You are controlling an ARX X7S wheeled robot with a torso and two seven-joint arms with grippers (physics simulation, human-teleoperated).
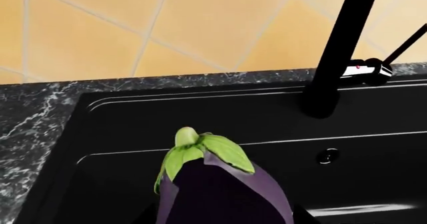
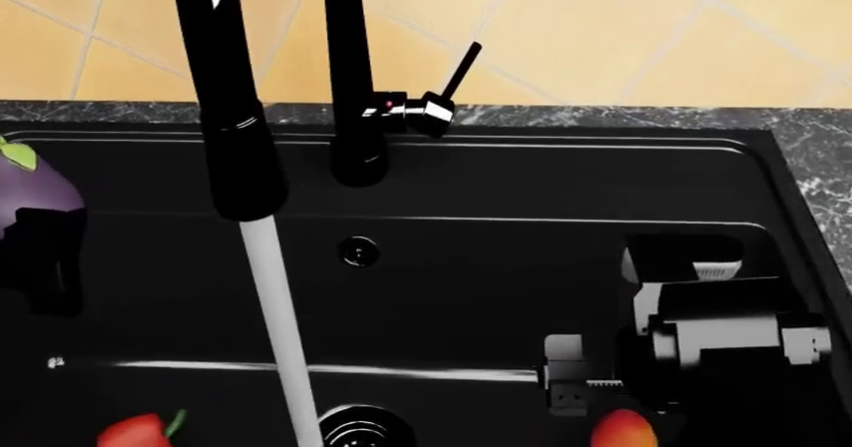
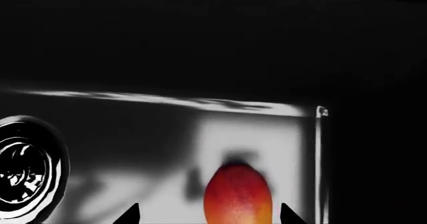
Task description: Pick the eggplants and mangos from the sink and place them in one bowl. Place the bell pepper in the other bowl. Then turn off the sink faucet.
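Left claw (image 2: pixel 40 252) at the head view's 9 o'clock edge, clenched on an eggplant (image 2: pixel 34 196); the left wrist view shows the purple body rising between the fingers, green calyx (image 1: pixel 200 151) uppermost, held up over the sink basin near its left wall. Right claw (image 2: pixel 586 387) sits low in the basin at about 5 o'clock of the head view, its fingers spread apart; in the right wrist view the two dark fingertips (image 3: pixel 130 215) stand either side of a mango (image 3: pixel 238 196), not touching it. The mango (image 2: pixel 622 430), red-orange, lies on the sink floor right below that claw. Drain (image 2: pixel 362 429) at 6 o'clock, well left of the mango; also seen in the right wrist view (image 3: pixel 27 166). A red bell pepper (image 2: pixel 136 432) with a green stem lies on the sink floor at 7 o'clock. Faucet spout (image 2: pixel 226 98) hangs over the basin from 11 o'clock, a white stream of water (image 2: pixel 279 327) running from it down to beside the drain. Faucet handle (image 2: pixel 446 93) tilted up and to the right, beside the faucet post (image 2: pixel 353 78). Black sink (image 2: pixel 533 168) set in a dark marbled table (image 1: pixel 33 114); yellow tiled wall (image 1: pixel 167 29) behind.
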